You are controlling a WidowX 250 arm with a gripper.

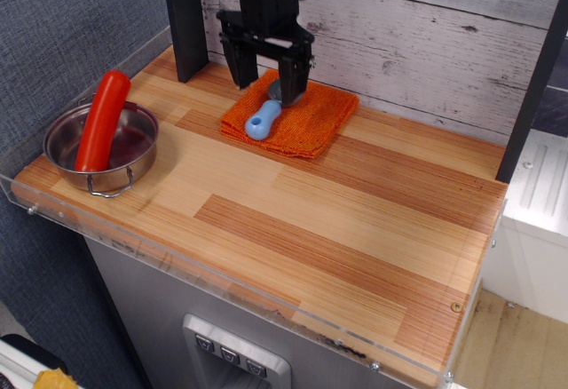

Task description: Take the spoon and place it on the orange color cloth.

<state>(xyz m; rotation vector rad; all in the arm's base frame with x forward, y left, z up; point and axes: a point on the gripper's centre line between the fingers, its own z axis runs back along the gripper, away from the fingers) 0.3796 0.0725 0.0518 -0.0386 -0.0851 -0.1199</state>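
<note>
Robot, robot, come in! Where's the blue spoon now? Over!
Gripper open, above the cloth. Spoon lying on the orange cloth, not held. Nothing in the way; red sausage sits in the metal bowl, far left.

I'm running a lab test bench: wooden tabletop with acrylic edge guard, fake plank backdrop.

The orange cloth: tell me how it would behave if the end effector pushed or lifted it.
The orange cloth looks like soft folded fabric, so it would probably bunch or unfold rather than slide as one piece. Lifted by an edge it would likely droop. Its nubbly surface probably grips the wooden table a little, and the spoon lying on it would likely shift or slip off.
</note>
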